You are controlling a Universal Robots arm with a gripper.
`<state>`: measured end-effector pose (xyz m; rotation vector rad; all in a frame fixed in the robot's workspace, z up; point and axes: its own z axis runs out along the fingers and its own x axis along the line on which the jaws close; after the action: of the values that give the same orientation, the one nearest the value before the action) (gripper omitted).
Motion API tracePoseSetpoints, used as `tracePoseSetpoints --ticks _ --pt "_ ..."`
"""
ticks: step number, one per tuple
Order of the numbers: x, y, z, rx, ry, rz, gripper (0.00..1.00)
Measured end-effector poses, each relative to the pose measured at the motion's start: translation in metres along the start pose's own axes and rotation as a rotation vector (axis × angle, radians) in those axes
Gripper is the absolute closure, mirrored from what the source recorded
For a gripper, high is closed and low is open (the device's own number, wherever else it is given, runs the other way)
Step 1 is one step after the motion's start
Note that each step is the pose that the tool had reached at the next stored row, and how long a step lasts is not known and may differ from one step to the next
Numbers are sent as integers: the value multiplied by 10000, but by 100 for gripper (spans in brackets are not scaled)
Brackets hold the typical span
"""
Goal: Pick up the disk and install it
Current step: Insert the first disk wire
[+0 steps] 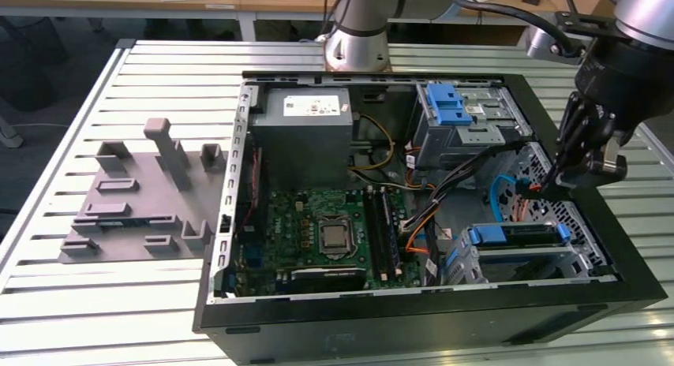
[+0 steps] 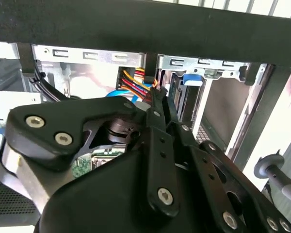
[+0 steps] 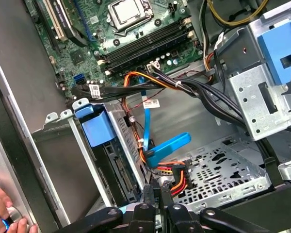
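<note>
The disk [image 1: 513, 234] sits slotted in the metal drive cage at the near right corner of the open computer case [image 1: 421, 303], its blue frame facing the motherboard. In the first wrist view the disk [image 3: 114, 170] shows as a dark edge under its blue tab, inside the cage. My gripper [image 1: 563, 181] hangs just beyond the cage, over the orange and blue cables, with its fingers pressed together and nothing between them. The joined tips of the gripper [image 2: 156, 94] [image 3: 154, 191] show in both wrist views, a short way from the disk and not touching it.
A grey power supply box [image 1: 305, 137] and the motherboard [image 1: 321, 232] fill the case's left half. A second cage with a blue latch [image 1: 447, 106] stands at the back right. Cable bundles [image 3: 184, 87] cross the bay. A grey fixture plate [image 1: 142, 200] lies outside. A person's hand [image 3: 2, 218] is outside the case.
</note>
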<state>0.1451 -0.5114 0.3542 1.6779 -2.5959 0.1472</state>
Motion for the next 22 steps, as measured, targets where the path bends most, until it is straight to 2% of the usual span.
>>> tracePoseSetpoints --ticks 7,9,10,14,16,17,18,22 --pt "8 -3 1 -4 2 -68 84" --pt "3 -10 1 -64 31 -58 82" --pt "-2 -15 1 -106 51 -54 76" --pt "-23 -33 1 -227 147 -33 76" --pt "-28 -38 0 -244 191 -18 76" --pt "-29 -38 -1 -243 196 -11 77" --pt "-29 -38 -1 -244 198 -9 84" --pt "-26 -38 0 -241 199 -33 84"
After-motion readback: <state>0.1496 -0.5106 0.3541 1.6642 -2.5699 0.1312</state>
